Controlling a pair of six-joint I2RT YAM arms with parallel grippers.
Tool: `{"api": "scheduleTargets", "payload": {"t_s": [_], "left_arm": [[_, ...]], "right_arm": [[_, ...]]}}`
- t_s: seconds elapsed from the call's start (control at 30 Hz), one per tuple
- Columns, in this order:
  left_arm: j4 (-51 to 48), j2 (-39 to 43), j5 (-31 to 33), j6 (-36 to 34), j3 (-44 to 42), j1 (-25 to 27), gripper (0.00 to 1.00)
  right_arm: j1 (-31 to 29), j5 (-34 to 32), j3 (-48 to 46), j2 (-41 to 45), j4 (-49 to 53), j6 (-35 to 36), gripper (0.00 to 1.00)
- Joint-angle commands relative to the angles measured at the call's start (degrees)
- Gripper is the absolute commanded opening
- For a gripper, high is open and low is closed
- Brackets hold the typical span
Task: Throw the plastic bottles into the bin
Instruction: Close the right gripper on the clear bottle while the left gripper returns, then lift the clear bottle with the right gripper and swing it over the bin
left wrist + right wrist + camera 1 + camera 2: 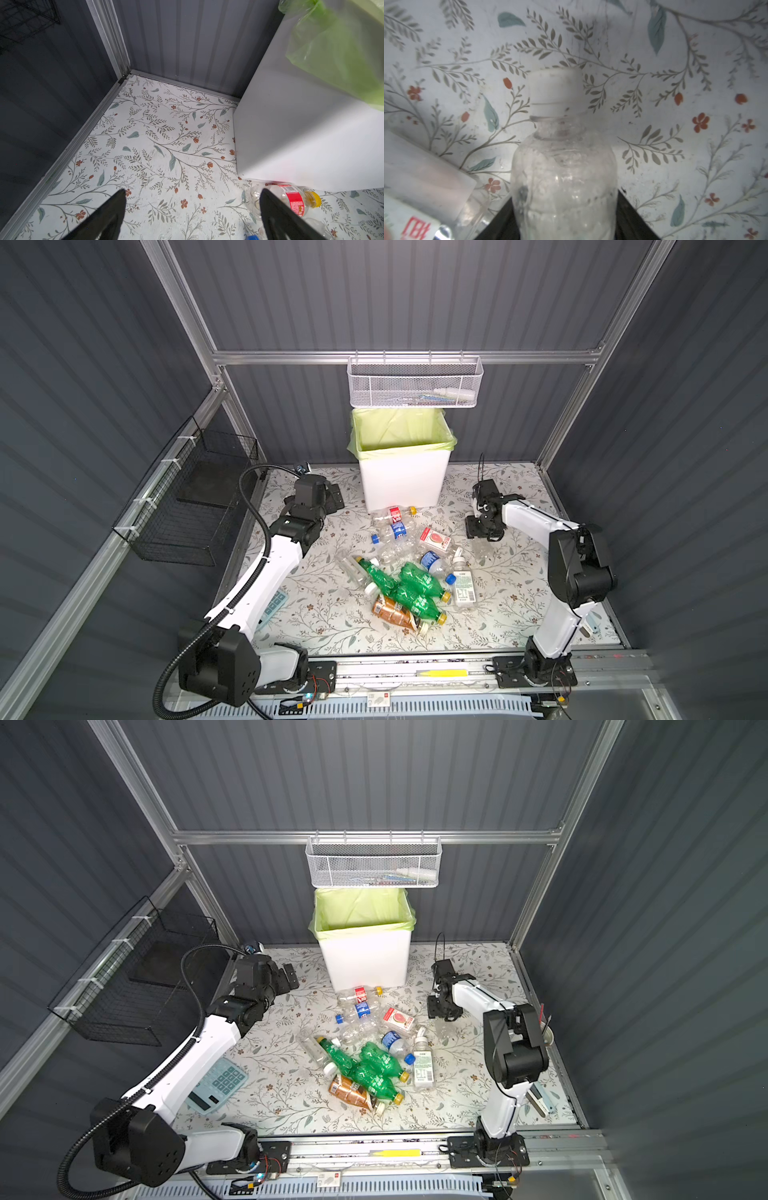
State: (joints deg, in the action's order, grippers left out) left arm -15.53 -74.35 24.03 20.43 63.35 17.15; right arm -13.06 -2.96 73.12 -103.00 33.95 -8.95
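My right hand [481,536] clasps the clear plastic bottle with a white cap [563,176] across its body, cap pointing straight ahead. The tall white bag-lined bin [402,485] stands farther back, to its left. My left hand [192,193] gapes wide, empty.

The bin [402,481]: smooth white plastic, slight sheen. Its liner [401,429]: thin translucent yellow-green film, creased. The clear bottle [562,176]: transparent plastic, dimpled and cloudy, with a matt white cap [556,91]. The green bottles [419,580]: glossy crumpled plastic. The table covering [316,614]: smooth printed sheet, scuffed. The frame rails [291,357]: brushed metal. The mesh basket [415,383]: white-coated metal.
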Motion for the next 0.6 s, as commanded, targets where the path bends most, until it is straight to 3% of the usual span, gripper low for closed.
{"api": "scheduleTargets", "payload": {"t_s": [0.0,0.13,0.3,0.43,0.57], "left_arm": [[-0.8,1.7,0.1,2.1,-1.3,-0.7,1.0],[-1.0,0.9,-0.5,2.8,-2.2,-1.3,1.0],[-1.2,-0.8,-2.9,3.8,-4.7,-3.2,1.0],[-1.3,-1.4,-5.4,5.0,-6.2,-3.5,1.0],[-0.8,-1.1,-7.3,6.5,-7.3,-3.5,1.0]], "right_arm": [[0.8,1.9,6.5,9.2,-2.9,-0.3,0.53],[1.9,1.9,17.4,17.2,-6.0,-0.4,0.58],[3.9,1.5,24.4,23.6,-18.5,-5.0,0.59],[4.1,4.6,29.8,20.4,-26.1,-13.7,0.59],[2.0,12.3,37.2,10.7,-30.4,-24.8,0.59]]}}
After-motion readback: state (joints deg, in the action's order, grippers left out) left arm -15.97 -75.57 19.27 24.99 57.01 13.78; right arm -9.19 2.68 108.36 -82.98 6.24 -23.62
